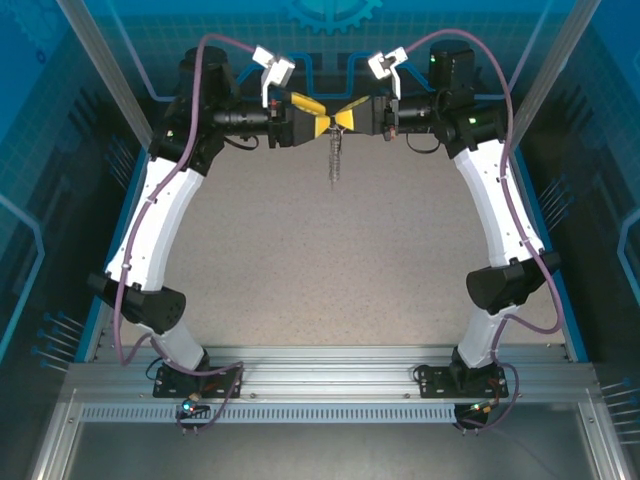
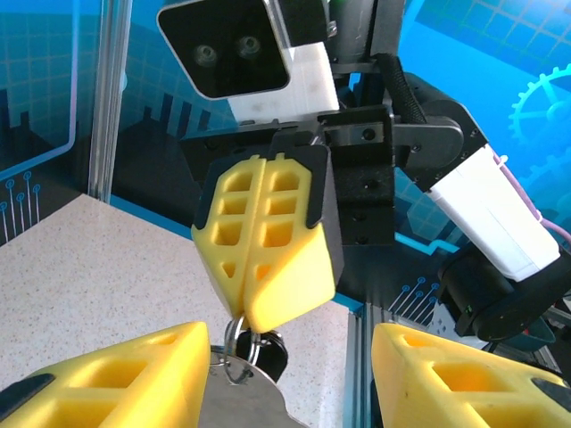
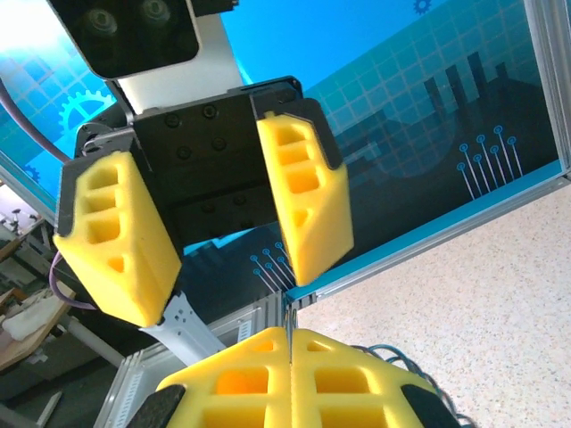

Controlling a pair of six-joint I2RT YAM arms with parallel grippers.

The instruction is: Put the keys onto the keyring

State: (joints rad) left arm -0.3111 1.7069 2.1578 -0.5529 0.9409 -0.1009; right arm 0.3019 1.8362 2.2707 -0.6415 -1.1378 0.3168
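The keyring (image 2: 235,349) is in the air over the far middle of the table (image 1: 330,270), not lying on it. In the left wrist view it shows as thin silvery wire loops that come out directly under the tip of the right pincer (image 2: 266,314). The key (image 2: 275,349) is just beside these loops, on their right side. Its black head touches them or nearly touches them, and the blade I cannot make out. Below the loops there is a flat grey metal piece (image 2: 245,406), cut off by the lower edge of the picture. I cannot tell if it belongs to the keyring or to the key.

In the top view a thin silvery chain (image 1: 335,160) hangs straight down from the place where the two pincers meet, and its lower end is above the table.

The right pincer is fully closed, with its two yellow pads pressed flat together, and it grips the keyring at the very tip.

The left pincer (image 3: 221,290) faces it from the opposite side and is about half open. Its yellow fingers (image 2: 116,379) stand one on each side of the tip of the right pincer, and the loops and the key are in the gap between them. It grips nothing that I can see.
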